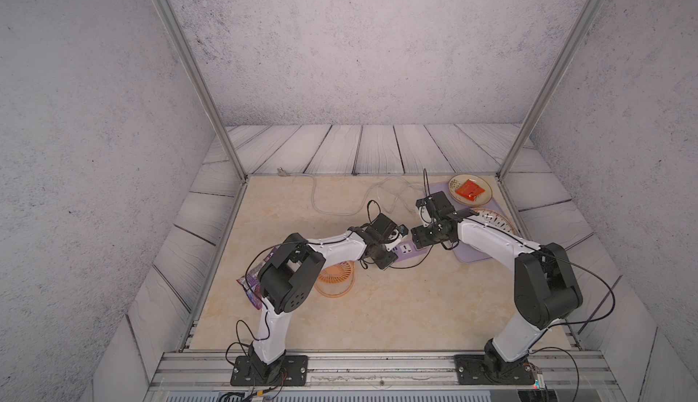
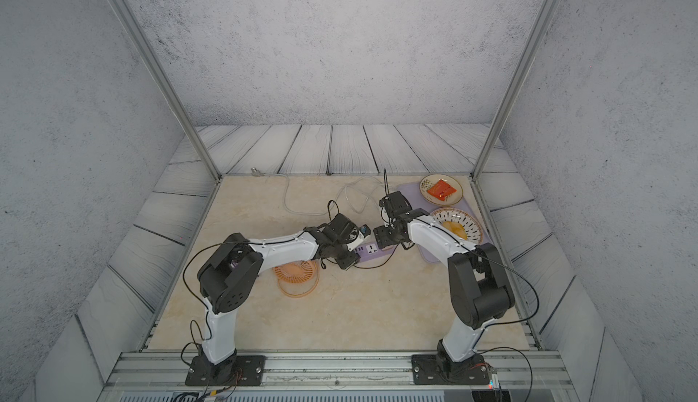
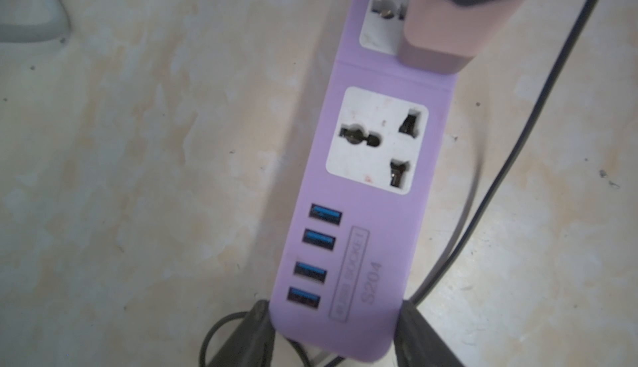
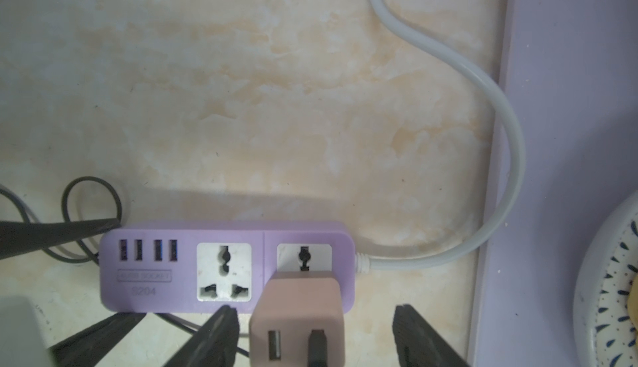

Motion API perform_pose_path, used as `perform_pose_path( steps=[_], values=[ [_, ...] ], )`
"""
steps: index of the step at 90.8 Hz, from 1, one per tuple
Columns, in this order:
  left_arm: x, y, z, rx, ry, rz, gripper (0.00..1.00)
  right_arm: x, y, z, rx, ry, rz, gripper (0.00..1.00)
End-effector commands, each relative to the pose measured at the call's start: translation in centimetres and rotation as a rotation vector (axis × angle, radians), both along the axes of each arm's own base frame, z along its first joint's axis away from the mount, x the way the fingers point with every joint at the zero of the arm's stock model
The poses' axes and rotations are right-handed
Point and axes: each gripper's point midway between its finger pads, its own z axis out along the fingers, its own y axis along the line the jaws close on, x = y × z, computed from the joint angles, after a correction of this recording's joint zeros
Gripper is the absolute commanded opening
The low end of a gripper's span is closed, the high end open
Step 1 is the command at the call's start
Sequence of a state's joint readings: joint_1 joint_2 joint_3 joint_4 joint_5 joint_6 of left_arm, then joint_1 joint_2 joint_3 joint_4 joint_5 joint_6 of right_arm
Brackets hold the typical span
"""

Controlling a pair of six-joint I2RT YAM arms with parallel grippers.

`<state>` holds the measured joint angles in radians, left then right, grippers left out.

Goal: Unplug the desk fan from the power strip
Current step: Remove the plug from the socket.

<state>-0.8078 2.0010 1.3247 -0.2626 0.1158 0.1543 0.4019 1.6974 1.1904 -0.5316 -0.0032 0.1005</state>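
Note:
The lavender power strip (image 1: 409, 251) (image 2: 372, 249) lies mid-table between both arms. In the left wrist view my left gripper (image 3: 335, 313) is shut on the USB end of the power strip (image 3: 373, 210), one finger on each long side. A pinkish plug cube (image 4: 297, 313) (image 3: 445, 30) sits in the socket nearest the cord. My right gripper (image 4: 312, 310) is open, its fingers standing either side of the cube with a gap on each side. The orange desk fan (image 1: 336, 273) (image 2: 296, 273) lies partly under the left arm. Its black cable (image 3: 518, 141) runs along the strip.
A pale-purple tray (image 1: 468, 258) lies right of the strip, carrying a plate with a red packet (image 1: 470, 190) and a patterned slotted bowl (image 1: 494, 220). The strip's whitish-grey cord (image 4: 497, 106) loops toward the back. A purple snack packet (image 1: 251, 286) lies under the left elbow.

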Motion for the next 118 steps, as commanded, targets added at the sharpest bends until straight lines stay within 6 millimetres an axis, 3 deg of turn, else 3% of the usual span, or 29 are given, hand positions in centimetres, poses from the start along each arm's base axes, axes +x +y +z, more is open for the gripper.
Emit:
perform_pose_path(
  steps=[1,37,75,107,118],
  values=[
    [0.2,0.5,-0.2,0.011,-0.006,0.008,0.53,0.0,0.5,-0.2,-0.001,0.021,0.021,0.73],
    [0.3,0.5,0.1,0.013,-0.019,0.004,0.48,-0.3,1.3,-0.5,0.008,0.024,0.04,0.57],
    [0.2,0.6,-0.3,0.019,-0.011,0.004,0.39,-0.8,1.6,-0.7,0.002,0.027,0.044,0.47],
    [0.2,0.6,-0.3,0.017,-0.01,0.005,0.34,-0.9,1.8,-0.7,-0.013,0.012,0.048,0.46],
    [0.2,0.5,-0.3,0.017,-0.012,0.003,0.36,-1.0,1.8,-1.0,-0.01,0.02,0.048,0.46]
  ],
)
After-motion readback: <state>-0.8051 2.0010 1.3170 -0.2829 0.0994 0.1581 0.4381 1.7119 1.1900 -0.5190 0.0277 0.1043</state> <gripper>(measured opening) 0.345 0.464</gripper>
